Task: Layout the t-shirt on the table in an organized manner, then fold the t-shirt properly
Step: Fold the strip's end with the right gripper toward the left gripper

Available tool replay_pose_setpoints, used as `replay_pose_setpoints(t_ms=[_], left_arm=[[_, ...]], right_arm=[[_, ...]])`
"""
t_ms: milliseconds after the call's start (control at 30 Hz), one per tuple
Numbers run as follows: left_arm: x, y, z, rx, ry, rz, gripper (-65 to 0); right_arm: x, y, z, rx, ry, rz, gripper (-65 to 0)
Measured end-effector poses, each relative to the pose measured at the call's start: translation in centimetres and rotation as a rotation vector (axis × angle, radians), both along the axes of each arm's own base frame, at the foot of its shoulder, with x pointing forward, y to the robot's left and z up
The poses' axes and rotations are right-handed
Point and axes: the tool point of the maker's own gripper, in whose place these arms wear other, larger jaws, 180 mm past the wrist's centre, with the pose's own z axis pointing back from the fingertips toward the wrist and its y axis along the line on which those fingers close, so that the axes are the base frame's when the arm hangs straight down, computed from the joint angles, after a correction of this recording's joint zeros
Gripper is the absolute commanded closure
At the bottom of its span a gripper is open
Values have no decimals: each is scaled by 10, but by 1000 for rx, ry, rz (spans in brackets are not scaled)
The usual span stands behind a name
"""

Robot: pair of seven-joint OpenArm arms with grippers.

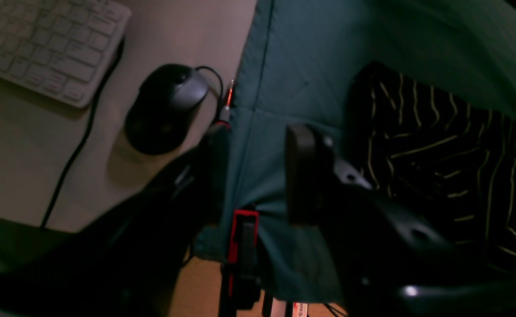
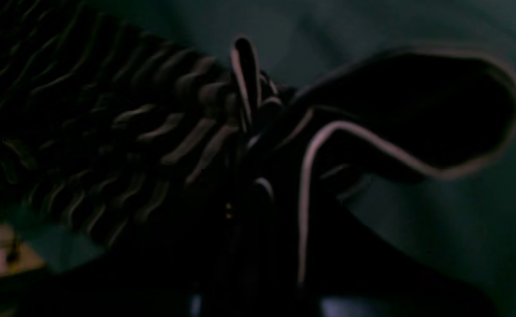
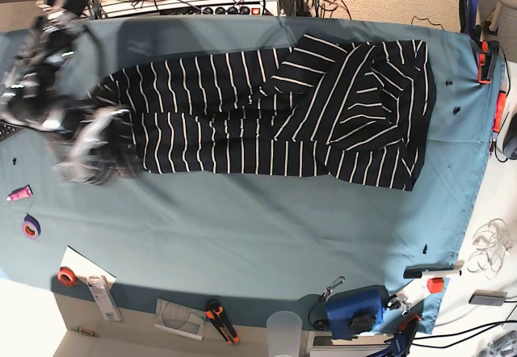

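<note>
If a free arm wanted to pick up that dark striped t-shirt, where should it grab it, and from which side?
Probably the bottom corner of the dark navy, white-striped fabric t-shirt, approached from above. In the base view that edge lies flat on the teal cloth-covered table, with bare cloth beside it, so a finger could slide under. The bunched middle offers only loose folds.

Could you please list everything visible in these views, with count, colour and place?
t-shirt: one, dark with thin white stripes, spread across the far half of the table.
table: one, teal cloth cover.
keyboard: one, white, beside the table.
mouse: one, black, next to the keyboard.
tape rolls: two, purple and orange, near corner of the table.
cutters: one, orange and black handles, near edge.
cup: one, clear, near edge.
left gripper: fingers open over bare cloth, beside the t-shirt.
right gripper: blurred, shut on the t-shirt's end.
</note>
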Motion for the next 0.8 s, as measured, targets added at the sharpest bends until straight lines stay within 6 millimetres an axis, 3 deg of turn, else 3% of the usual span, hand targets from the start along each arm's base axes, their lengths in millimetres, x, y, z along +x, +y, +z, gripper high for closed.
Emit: replay_pose_setpoints(t_ms=[167,267,367,600,800], left_arm=[[0,0,0,2,-1,1,-224],[0,0,0,1,-2,1,-224],[0,0,0,2,-2,2,-224],[1,0,1,2,-6,2,-224],[1,1,1,2,-6,3,-224]], right_arm=[[-16,77,-22,33,63,193,0],[-23,110,-35,2,80,271,0],[-18,139,-34,1,14,310,0],[-7,167,-40,-95,-52,285,0],[-11,186,-45,-157,-79,315,0]])
